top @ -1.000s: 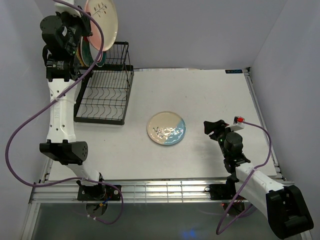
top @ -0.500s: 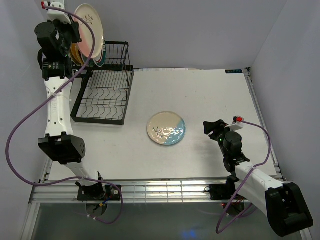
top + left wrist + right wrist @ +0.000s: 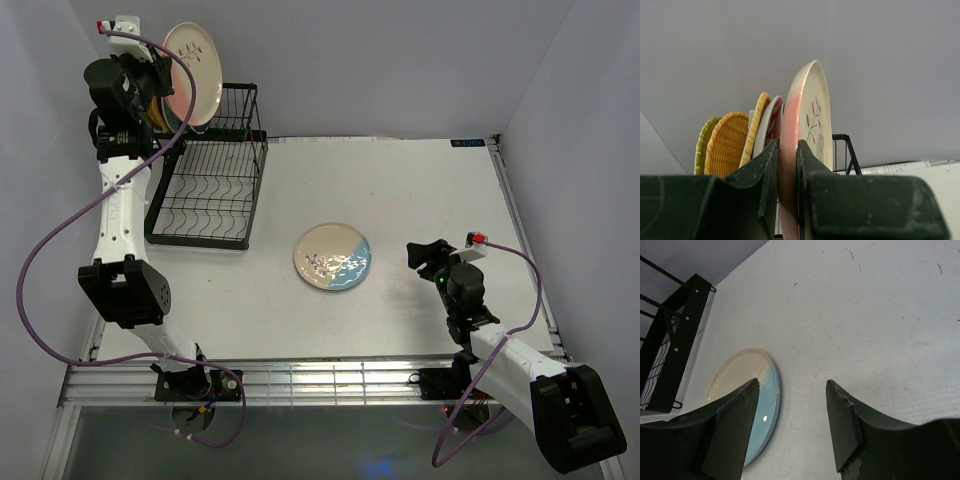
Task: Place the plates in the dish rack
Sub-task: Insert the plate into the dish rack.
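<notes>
My left gripper (image 3: pixel 158 82) is shut on the rim of a pink-and-white plate (image 3: pixel 194 72), held on edge high over the rear of the black wire dish rack (image 3: pixel 205 195). In the left wrist view the plate (image 3: pixel 810 120) stands between my fingers (image 3: pixel 767 175), with a red-and-white plate (image 3: pixel 771 122), two yellow woven plates (image 3: pixel 727 145) and a green-rimmed plate (image 3: pixel 704 142) standing behind it in the rack. A teal-and-cream plate (image 3: pixel 333 257) lies flat mid-table. My right gripper (image 3: pixel 428 252) is open and empty to its right; the plate (image 3: pixel 747 395) shows between its fingers.
The rack's lower tray of wavy wires (image 3: pixel 210 200) holds nothing. Its black frame (image 3: pixel 670 340) shows at the left of the right wrist view. White walls close the back and both sides. The table's right edge (image 3: pixel 520 230) runs beside the right arm.
My left gripper has tilted the pink-and-white plate toward upright and brought it down and back toward the plates standing in the rack. The right arm has not moved.
</notes>
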